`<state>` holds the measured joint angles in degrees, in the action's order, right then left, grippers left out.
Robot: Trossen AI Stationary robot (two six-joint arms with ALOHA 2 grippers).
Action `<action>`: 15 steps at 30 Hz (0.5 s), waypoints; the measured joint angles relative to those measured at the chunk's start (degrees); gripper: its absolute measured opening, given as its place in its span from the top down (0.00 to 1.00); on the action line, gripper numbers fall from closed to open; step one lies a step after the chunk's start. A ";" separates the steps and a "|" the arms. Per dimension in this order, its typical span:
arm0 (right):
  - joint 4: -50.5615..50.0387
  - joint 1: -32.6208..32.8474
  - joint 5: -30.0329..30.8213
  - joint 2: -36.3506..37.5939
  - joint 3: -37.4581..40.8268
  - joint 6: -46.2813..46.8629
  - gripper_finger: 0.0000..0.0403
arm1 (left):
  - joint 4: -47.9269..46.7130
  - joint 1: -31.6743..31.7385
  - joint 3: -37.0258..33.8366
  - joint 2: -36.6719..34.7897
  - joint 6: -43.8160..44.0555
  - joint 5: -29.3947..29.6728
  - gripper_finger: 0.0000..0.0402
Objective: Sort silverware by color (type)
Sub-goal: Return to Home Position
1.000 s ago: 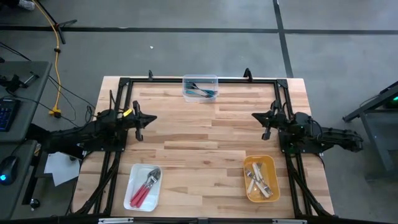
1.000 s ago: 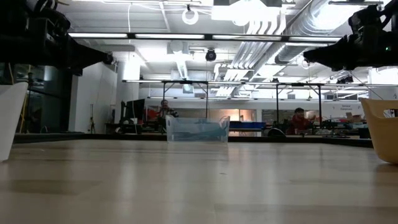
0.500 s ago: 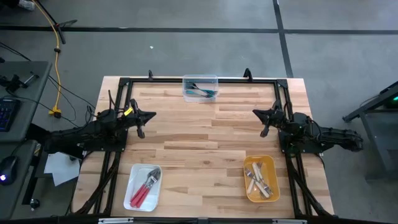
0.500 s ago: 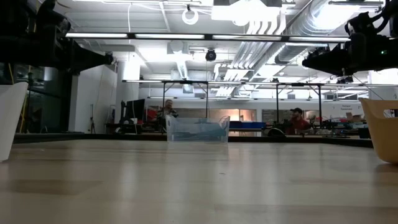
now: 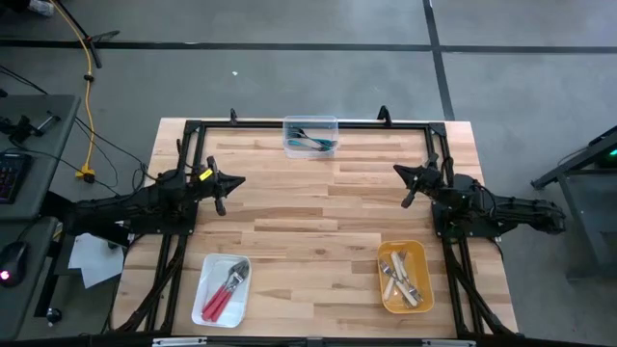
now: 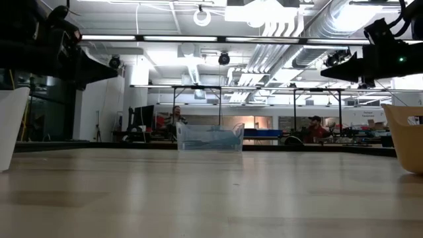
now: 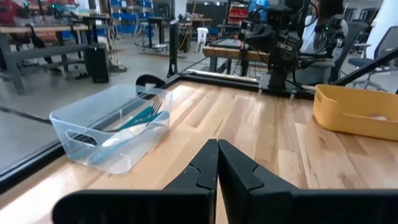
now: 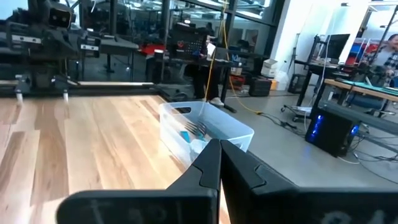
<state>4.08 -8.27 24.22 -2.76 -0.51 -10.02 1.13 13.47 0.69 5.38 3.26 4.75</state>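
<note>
- Step in hand (my reading): parking the arms. The sorting itself looks finished, since no fork shows loose on the counter (image 5: 318, 217) and every piece of silverware in view lies in a bin.
- Left claw (image 5: 224, 182): held above the counter near its left edge, tips pointing inward. Its wrist view shows the two fingers pressed together with nothing between them.
- Right claw (image 5: 406, 183): mirror position near the right edge, likewise closed on nothing.
- Teal forks (image 5: 314, 145): in the clear bin (image 5: 310, 119) at the middle of the far edge. Teal-blue handles, silver heads, lying along the bin's length.
- Red forks (image 5: 218, 303): in the white bin (image 5: 210, 270) at the near left. Bunched, pink-red handles together, metal heads fanned toward the far end.
- White forks (image 5: 403, 280): in the yellow bin (image 5: 403, 247) at the near right. Cream handles piled crosswise (count not readable from overhead).
- Next move, as I judge it: little is needed. Both arms should settle into rest posture with empty claws, keeping well apart from the three bins so nothing gets nudged.
</note>
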 joint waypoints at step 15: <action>0.00 0.00 -0.19 -1.29 0.00 0.98 1.00 | 0.02 0.00 0.00 1.78 0.11 -0.02 1.00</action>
<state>4.08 -8.27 24.03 -4.05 -0.51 -9.04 1.15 13.47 0.69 7.16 3.37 4.73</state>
